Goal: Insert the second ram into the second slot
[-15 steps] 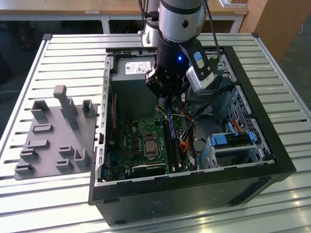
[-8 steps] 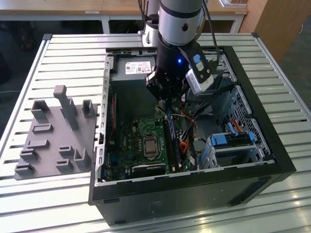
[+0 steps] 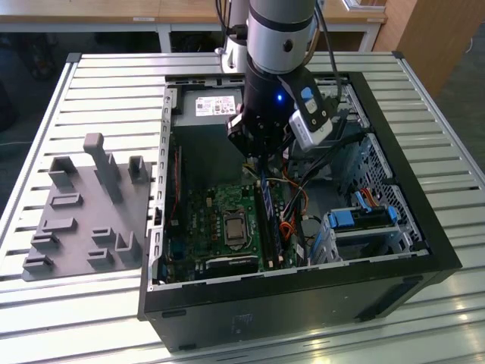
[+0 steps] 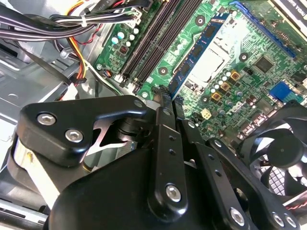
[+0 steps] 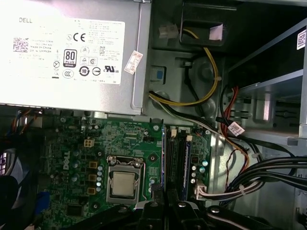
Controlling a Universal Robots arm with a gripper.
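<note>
Okay, exterior view: you had the black two-finger gripper (image 3: pixel 258 161) lowered into the open black computer case (image 3: pixel 424 250). The case sat on the slatted metal table (image 3: pixel 98 76), with a grey plastic parts fixture (image 3: pixel 83 212) right beside it at the exterior view's left. The second ram (image 3: pixel 267 203), a thin dark blue circuit-board stick, stood on edge on the green motherboard (image 3: pixel 208 220), right below the gripper.

Second wrist view: the fingers (image 4: pixel 164 124) were drawn close together and looked clamped on the near end of the second ram (image 4: pixel 201 45). It ran upright along the slot just beside the silver processor socket (image 4: pixel 216 60), with the black memory slots (image 4: pixel 156 38) on its other side. I could not tell whether it was fully seated. A bundle of black cables (image 4: pixel 72 19) lay near, apart from it.

First wrist view: the second ram (image 5: pixel 163 158) showed edge-on as a thin blue line beside the processor socket (image 5: pixel 123 184), running in under the gripper (image 5: pixel 165 203).

Judgement: to do this step well you needed the second ram square to its slot, pushed straight down with no twist. You gripped one end, so the far end could ride high.
</note>
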